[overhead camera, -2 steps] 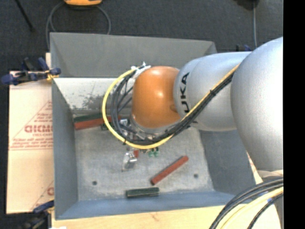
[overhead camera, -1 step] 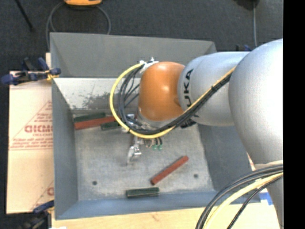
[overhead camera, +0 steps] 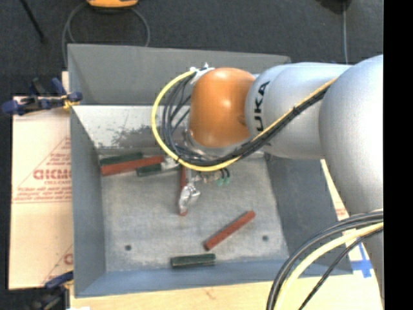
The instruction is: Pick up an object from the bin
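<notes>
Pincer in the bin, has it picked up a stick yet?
Not yet, it seems. Done: the pincer is down in the middle of the bin. In hand: it hangs low by the floor, near the red stick. Left: gripping one and lifting it out; the red stick, the green stick and the sticks at the back all lie flat.

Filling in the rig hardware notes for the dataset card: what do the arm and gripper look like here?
Silver-grey, rounded KUKA arm with black lettering near the wrist. A glossy orange dome cover caps the wrist. Yellow and black cables loop round it. The gripper below is slim, bare metal.
</notes>
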